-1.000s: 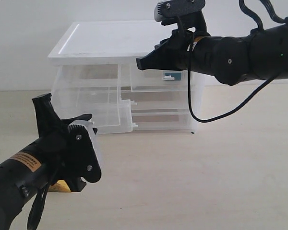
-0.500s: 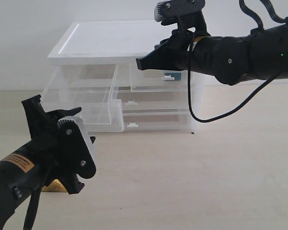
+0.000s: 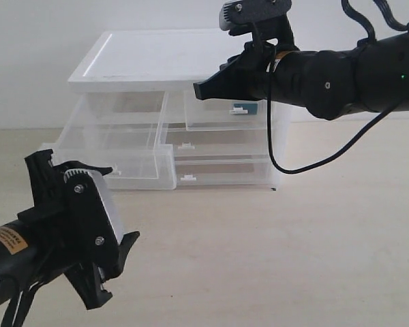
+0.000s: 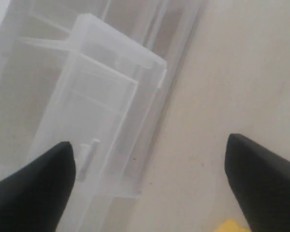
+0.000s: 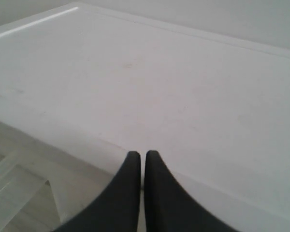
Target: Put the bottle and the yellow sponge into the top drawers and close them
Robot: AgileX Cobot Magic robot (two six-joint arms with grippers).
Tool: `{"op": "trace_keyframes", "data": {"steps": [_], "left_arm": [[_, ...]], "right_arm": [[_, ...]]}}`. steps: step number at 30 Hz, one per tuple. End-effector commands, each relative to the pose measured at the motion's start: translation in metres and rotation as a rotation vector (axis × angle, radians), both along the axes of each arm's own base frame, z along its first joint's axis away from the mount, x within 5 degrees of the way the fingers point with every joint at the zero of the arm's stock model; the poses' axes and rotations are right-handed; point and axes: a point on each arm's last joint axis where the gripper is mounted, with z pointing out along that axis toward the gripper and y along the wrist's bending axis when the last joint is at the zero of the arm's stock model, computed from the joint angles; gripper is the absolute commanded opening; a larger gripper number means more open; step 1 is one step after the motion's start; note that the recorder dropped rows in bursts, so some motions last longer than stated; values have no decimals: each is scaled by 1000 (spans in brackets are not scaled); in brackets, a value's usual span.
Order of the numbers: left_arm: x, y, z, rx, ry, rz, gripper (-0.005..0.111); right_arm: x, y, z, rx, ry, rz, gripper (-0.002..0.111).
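Note:
The white-topped cabinet (image 3: 163,58) holds the top drawers. The left one (image 3: 112,146) (image 4: 111,106) stands pulled far out, with nothing showing in it. The right one (image 3: 225,112) is pushed in. A teal patch of the bottle (image 3: 248,107) shows through its front. My left gripper (image 3: 123,202) (image 4: 149,142) hangs wide open just in front of the open drawer, holding nothing. A corner of the yellow sponge (image 4: 232,226) shows on the table by one finger; in the exterior view my left arm hides it. My right gripper (image 3: 198,88) (image 5: 142,155) is shut and empty over the cabinet top's front edge.
Two full-width drawers (image 3: 225,146) (image 3: 225,170) sit closed below the top pair. The beige table (image 3: 293,238) spreads in front and to the right of the cabinet. A white wall stands behind. A black cable (image 3: 273,150) hangs from the right arm before the cabinet's right side.
The left top drawer has come further out. My left gripper let go of its front, opened wide and drew back and down toward the table's near edge, hiding the sponge. The right arm stayed still.

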Motion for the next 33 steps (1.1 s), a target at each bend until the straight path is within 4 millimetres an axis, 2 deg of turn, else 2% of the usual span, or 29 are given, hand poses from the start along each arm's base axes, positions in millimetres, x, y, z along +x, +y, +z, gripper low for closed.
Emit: {"op": "trace_keyframes", "data": {"steps": [1, 5, 7, 8, 9, 10, 11, 15, 17, 20, 23, 27, 30, 33], "left_arm": [[-7, 6, 8, -67, 67, 38, 78], [-20, 14, 32, -176, 99, 41, 78], [-27, 16, 41, -233, 115, 29, 73], [-31, 22, 52, -313, 113, 55, 57], [-33, 24, 56, -337, 109, 60, 47], [-37, 29, 65, -387, 87, 67, 17], [-39, 32, 73, -407, 64, 71, 5], [-22, 49, 83, -486, 131, 296, 4], [-9, 61, 82, -445, 181, 425, 4], [8, 74, 80, -332, 165, 544, 4], [20, 75, 68, -261, 191, 587, 4], [40, 96, 61, -219, 188, 747, 4], [59, 116, 69, -240, 162, 851, 4], [73, 126, 79, -216, 105, 869, 4]], "right_arm": [[-3, -1, -13, -56, 91, 13, 0], [-3, -1, -14, -70, 92, 18, 0], [-3, -1, -14, -76, 88, 21, 0], [-3, -1, -14, -76, 87, 21, 0], [-3, -1, -14, -78, 86, 21, 0], [-3, -1, -11, -88, 71, 27, 0], [-5, -2, -7, -101, 56, 34, 0], [-12, -6, 13, -84, 22, 35, 0], [-20, -10, 33, -79, -26, 40, 0], [-35, -18, 59, -106, -61, 60, 0], [-48, -25, 79, -118, -96, 70, 0], [-48, -25, 75, -135, -60, 76, 0], [-47, -24, 67, -169, -12, 89, 0], [-48, -25, 64, -183, 12, 95, 0]]}}
